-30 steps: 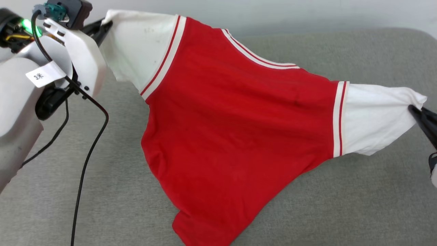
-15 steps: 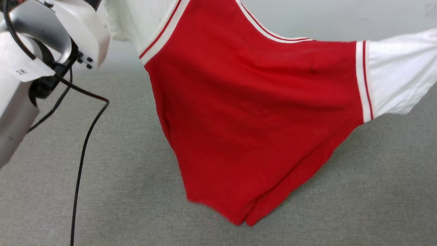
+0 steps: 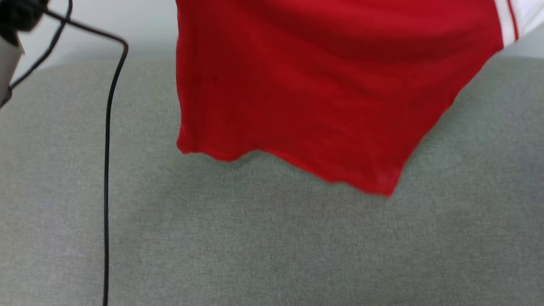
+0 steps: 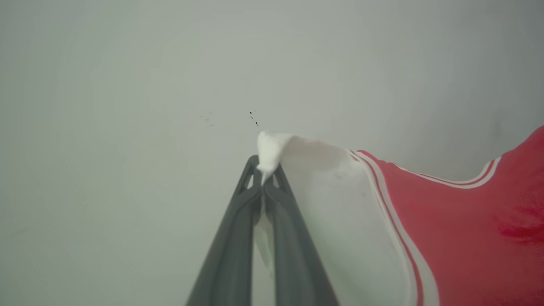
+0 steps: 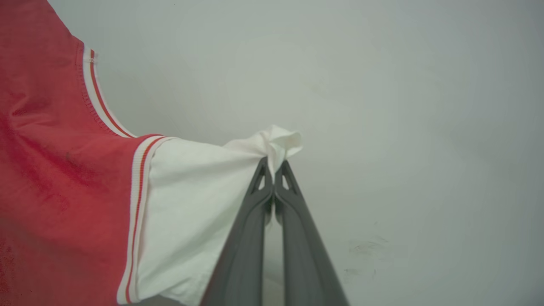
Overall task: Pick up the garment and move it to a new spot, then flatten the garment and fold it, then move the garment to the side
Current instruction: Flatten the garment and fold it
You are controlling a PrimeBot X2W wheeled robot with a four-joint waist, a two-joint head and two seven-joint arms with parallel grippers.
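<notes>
The garment (image 3: 323, 85), a red T-shirt with white sleeves and striped trim, hangs in the air above the grey cushion (image 3: 272, 246), its hem free near the middle of the head view. In the left wrist view my left gripper (image 4: 263, 170) is shut on the tip of one white sleeve (image 4: 323, 191). In the right wrist view my right gripper (image 5: 274, 168) is shut on the bunched end of the other white sleeve (image 5: 199, 191). The shirt (image 5: 55, 170) is stretched between the two grips.
A black cable (image 3: 107, 170) hangs down the left of the head view from my left arm (image 3: 6, 63) at the upper left corner. A pale wall (image 4: 170, 85) stands behind the cushion.
The shirt has been lifted off the cushion and its hem now hangs free. Both grippers have risen out of the top of the head view, which has also shifted.
</notes>
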